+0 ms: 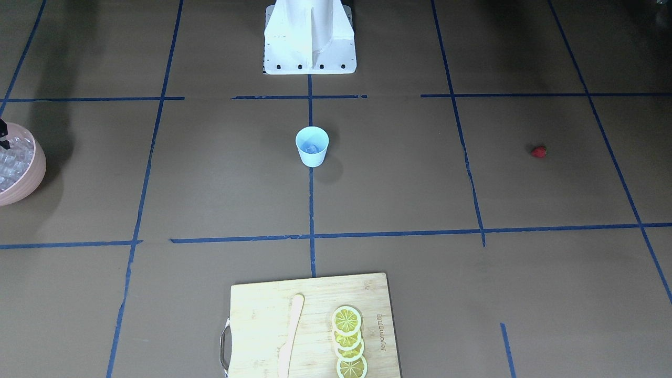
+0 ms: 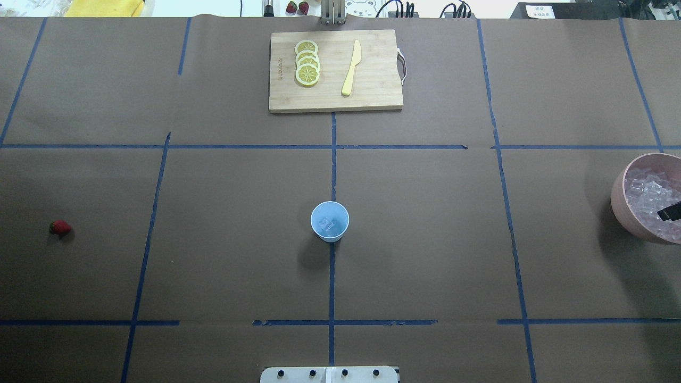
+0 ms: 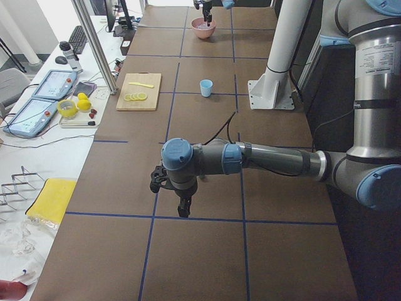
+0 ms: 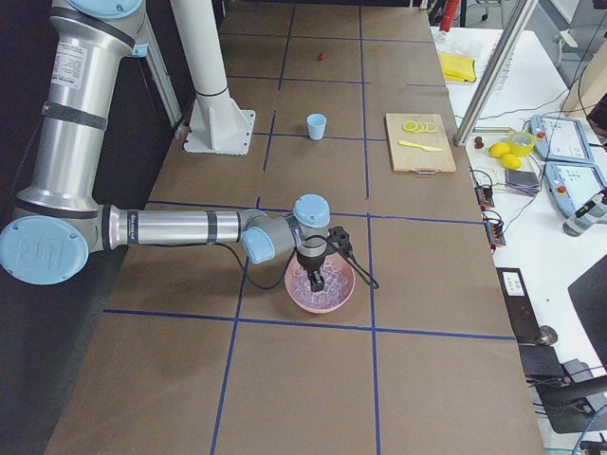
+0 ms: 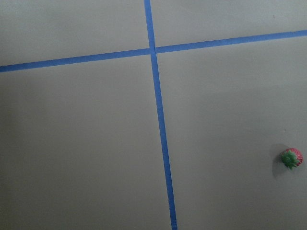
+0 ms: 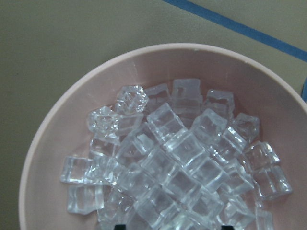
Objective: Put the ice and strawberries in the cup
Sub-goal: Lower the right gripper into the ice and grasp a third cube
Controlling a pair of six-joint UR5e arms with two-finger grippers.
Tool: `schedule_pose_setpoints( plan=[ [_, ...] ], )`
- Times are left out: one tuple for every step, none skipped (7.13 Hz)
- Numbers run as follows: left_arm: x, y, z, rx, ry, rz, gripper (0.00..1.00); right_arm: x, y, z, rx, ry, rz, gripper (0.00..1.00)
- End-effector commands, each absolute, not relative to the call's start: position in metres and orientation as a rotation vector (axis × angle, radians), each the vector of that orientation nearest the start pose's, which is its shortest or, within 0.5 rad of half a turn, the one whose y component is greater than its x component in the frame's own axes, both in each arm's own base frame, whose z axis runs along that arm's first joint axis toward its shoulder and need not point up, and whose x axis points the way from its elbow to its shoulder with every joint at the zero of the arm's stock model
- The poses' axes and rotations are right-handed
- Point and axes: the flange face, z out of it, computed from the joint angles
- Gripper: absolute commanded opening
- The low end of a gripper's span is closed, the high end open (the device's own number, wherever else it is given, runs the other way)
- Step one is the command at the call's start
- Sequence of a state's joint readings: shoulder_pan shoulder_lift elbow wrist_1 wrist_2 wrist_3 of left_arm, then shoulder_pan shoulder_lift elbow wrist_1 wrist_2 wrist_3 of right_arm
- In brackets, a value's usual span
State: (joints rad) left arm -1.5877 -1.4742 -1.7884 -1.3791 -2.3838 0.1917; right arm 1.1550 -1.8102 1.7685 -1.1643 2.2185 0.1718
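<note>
The light blue cup [image 2: 330, 221] stands upright at the table's centre, one ice cube lying in it. A heap of ice [image 6: 177, 163] fills the pink bowl [image 2: 620, 197] at the far right of the overhead view. My right gripper [image 6: 175, 226] hangs over that ice, its dark fingertips [image 6: 120, 225] set wide apart, open. One strawberry [image 2: 60, 227] lies alone at the far left, and shows low right in the left wrist view as the strawberry [image 5: 291, 157]. My left gripper [image 3: 183, 212] points down over bare table, seen only from the side, so I cannot tell its state.
A wooden cutting board [image 2: 335, 101] lies at the far edge with lemon slices [image 2: 307, 63] and a yellow knife [image 2: 351, 68] on it. The white robot base [image 1: 310, 47] stands in front of the cup. Blue tape lines cross the brown table.
</note>
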Motion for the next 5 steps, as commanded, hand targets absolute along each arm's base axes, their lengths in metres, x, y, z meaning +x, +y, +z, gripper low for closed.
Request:
schedule_pose_setpoints(
  plan=[
    [-0.068, -0.442, 0.611, 0.023, 0.815, 0.138, 1.0, -0.099, -0.406, 0.636, 0.147, -0.711, -0.354, 0.22],
    [-0.068, -0.442, 0.611, 0.023, 0.815, 0.138, 1.0, -0.097, -0.404, 0.636, 0.146, -0.71, -0.352, 0.22],
    [-0.068, -0.442, 0.61, 0.024, 0.815, 0.139, 1.0, -0.093, -0.406, 0.633, 0.155, -0.713, -0.343, 0.1],
    [-0.068, -0.442, 0.61, 0.024, 0.815, 0.139, 1.0, -0.078, -0.411, 0.626, 0.172, -0.727, -0.31, 0.05],
    [-0.068, -0.442, 0.61, 0.024, 0.815, 0.139, 1.0, -0.07, -0.414, 0.615, 0.191, -0.733, -0.294, 0.04]
  ],
)
